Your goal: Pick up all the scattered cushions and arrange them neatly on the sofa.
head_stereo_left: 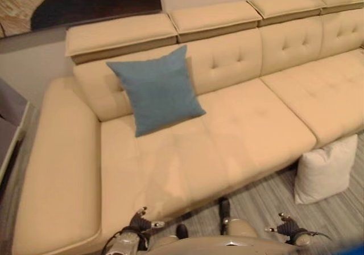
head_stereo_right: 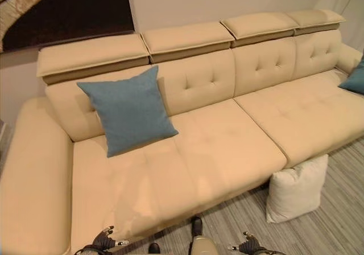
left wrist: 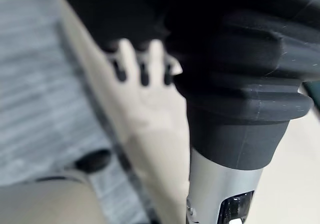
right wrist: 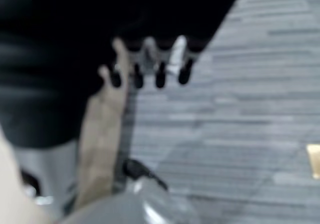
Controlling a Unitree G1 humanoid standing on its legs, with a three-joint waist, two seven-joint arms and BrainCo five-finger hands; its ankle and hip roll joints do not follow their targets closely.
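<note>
A blue cushion (head_stereo_left: 156,90) leans upright against the backrest at the left end of the beige sofa (head_stereo_left: 244,124). On the floor, a white cushion (head_stereo_left: 325,169) stands against the sofa's front, at the right. A second blue cushion (head_stereo_right: 355,77) lies at the sofa's far right end. My left hand (left wrist: 131,54) hangs low in front of the sofa's front edge, fingers straight and empty. Over the floor, my right hand (right wrist: 176,51) also hangs low, fingers relaxed and empty. Both hands are well short of any cushion.
Grey striped carpet (head_stereo_left: 267,201) covers the floor in front of the sofa. The sofa's wide left armrest (head_stereo_left: 57,164) runs toward me. A dark framed picture (head_stereo_left: 85,1) hangs on the wall behind. A dark furniture edge (head_stereo_left: 8,124) stands at far left.
</note>
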